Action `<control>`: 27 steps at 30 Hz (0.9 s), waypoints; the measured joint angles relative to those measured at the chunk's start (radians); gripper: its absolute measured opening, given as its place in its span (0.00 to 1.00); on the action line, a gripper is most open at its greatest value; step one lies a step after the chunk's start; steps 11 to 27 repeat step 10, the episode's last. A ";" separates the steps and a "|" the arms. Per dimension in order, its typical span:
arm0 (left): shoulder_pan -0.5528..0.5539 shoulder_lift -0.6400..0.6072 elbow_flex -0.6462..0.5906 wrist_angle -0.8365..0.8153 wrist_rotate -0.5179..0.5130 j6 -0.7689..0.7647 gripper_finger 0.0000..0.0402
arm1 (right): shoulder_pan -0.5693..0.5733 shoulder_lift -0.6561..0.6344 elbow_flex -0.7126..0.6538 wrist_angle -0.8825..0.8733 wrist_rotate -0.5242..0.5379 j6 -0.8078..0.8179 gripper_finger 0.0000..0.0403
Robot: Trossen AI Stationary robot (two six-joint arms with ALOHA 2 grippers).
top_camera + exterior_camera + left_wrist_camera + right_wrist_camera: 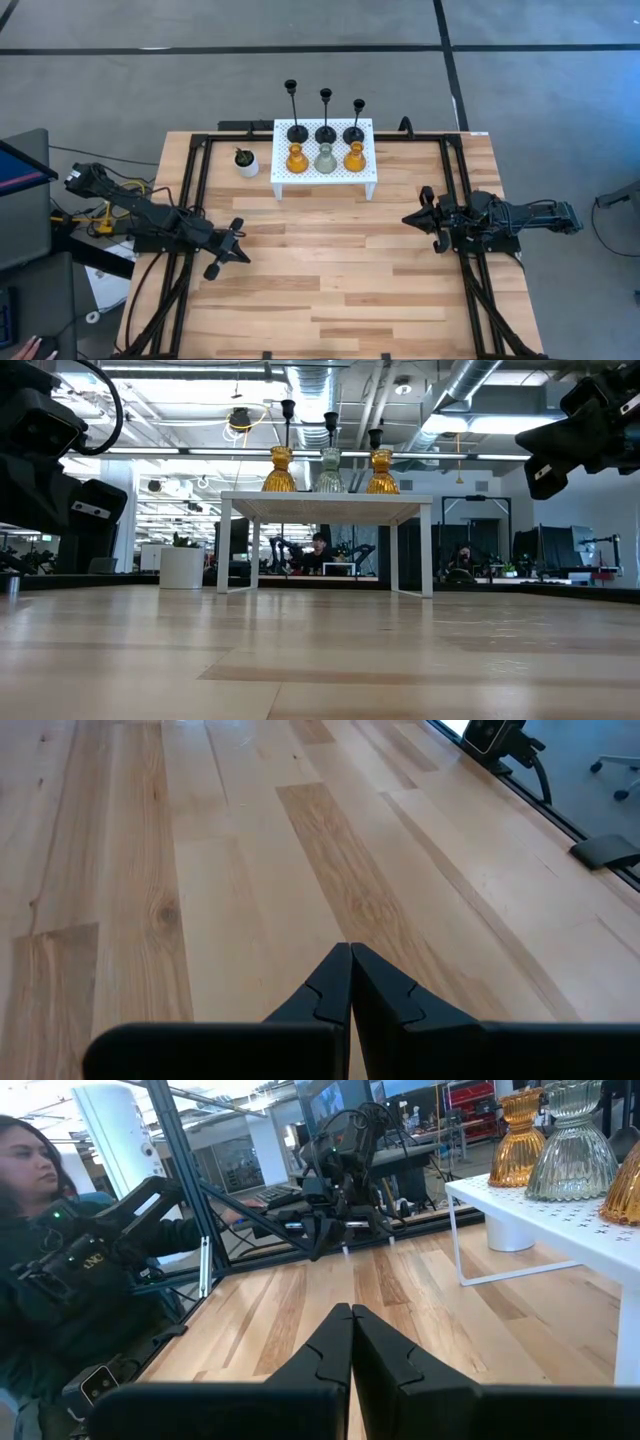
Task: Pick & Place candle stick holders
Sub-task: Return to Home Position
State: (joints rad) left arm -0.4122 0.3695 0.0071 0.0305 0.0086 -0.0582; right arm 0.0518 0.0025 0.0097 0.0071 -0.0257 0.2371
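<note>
**Worktop** point(330, 270): light wood planks with a black frame on top.

**White perforated stand** point(320, 178): four-legged, at the middle of the worktop's far edge. It carries all six candle stick holders in two rows of three.

**Back row, toward the far edge:** three black thin-stemmed holders on round bases, all upright.
- Tallest black holder point(297, 132), at the stand's left end.
- Middle black holder point(326, 133), at the centre.
- Shortest black holder point(354, 133), at the right end.

**Front row:** three squat glass holders, all upright, each just in front of a black one.
- Left amber holder point(296, 157).
- Clear-grey holder point(326, 159), between the two amber ones.
- Right amber holder point(355, 157).

In the low view the three stand close together; it is not clear whether they touch.

**Small white pot** point(247, 163): holds a green plant. It stands on the worktop just off the stand's left end, near the far edge.

**Left gripper** point(351, 952): close to the worktop's left edge, nearer the front edge than the far one, and well apart from the stand. Its fingers are pressed together on nothing.

**Right gripper** point(352, 1312): close to the worktop's right edge at about mid-depth, raised off the wood in the low view. Its fingers are pressed together and hold nothing.

**Person** point(60, 1260): in a dark top, beyond the worktop's left edge, seen in the right wrist view.
</note>
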 joint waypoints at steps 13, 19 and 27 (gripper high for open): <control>0.000 0.000 0.000 0.004 0.000 0.000 0.02 | 0.000 0.000 0.000 0.000 0.000 0.000 0.00; 0.000 0.000 0.000 0.004 0.000 0.000 0.02 | 0.000 0.000 0.000 0.000 0.000 0.000 0.00; 0.000 0.000 0.000 0.004 0.000 0.000 0.02 | 0.000 0.000 0.000 0.000 0.000 0.000 0.00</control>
